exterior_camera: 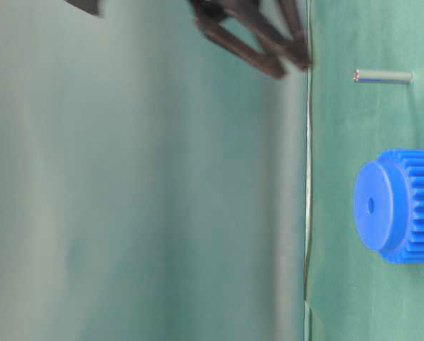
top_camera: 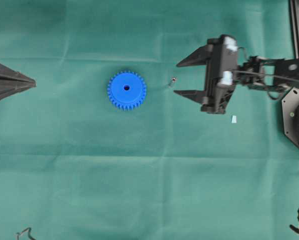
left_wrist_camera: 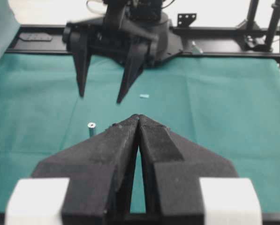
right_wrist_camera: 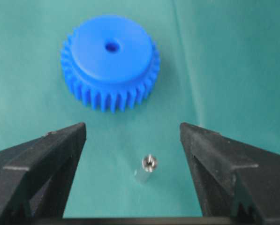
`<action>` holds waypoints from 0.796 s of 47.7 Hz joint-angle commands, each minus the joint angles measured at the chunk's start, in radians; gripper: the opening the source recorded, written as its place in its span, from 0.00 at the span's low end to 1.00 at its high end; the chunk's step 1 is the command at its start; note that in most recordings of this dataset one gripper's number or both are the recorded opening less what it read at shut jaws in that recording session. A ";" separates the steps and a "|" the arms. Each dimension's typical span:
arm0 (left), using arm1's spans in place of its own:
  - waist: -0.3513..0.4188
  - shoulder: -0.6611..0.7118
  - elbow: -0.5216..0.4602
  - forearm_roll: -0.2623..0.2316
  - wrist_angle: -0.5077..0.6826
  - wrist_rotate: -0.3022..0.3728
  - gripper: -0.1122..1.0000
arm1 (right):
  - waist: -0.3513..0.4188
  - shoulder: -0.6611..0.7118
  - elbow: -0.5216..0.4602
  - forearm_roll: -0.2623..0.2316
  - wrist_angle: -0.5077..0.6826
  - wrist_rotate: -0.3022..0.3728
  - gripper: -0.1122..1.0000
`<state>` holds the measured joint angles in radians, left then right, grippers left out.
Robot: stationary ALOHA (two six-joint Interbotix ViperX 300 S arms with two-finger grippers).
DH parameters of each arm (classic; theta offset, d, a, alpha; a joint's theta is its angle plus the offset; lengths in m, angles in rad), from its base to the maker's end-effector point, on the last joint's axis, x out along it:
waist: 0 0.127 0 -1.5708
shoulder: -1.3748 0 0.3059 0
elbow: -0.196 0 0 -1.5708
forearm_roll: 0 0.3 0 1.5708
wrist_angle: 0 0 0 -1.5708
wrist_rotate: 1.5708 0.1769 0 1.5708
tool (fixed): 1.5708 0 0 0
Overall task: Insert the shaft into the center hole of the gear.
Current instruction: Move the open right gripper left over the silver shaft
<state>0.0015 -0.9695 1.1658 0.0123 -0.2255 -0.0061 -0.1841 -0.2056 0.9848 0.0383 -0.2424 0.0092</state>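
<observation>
Standing on end right of the gear (top_camera: 126,90) at centre frame, the tiny, stiff, slick pin (top_camera: 172,81) wants pinching mid-length by the wide-open, empty right gripper (top_camera: 177,78); left gripper (left_wrist_camera: 139,117) closed, empty.

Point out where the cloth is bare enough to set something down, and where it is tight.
Bare cloth fills the whole strip below the gear, and also lies between the gear and the shut left gripper. It is tight on the gear's other side: the shaft stands there, right before the open right gripper, with a pale scrap beside that arm.
</observation>
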 commanded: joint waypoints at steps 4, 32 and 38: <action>0.003 0.005 -0.028 0.003 -0.003 0.000 0.10 | -0.005 0.071 -0.034 0.015 -0.026 0.002 0.88; 0.003 0.005 -0.026 0.003 -0.003 -0.002 0.10 | -0.032 0.147 -0.031 0.029 -0.054 0.002 0.87; 0.003 0.006 -0.026 0.003 -0.003 -0.002 0.10 | -0.032 0.161 -0.035 0.034 -0.038 0.003 0.78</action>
<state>0.0015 -0.9695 1.1658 0.0138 -0.2240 -0.0061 -0.2148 -0.0460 0.9679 0.0660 -0.2869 0.0092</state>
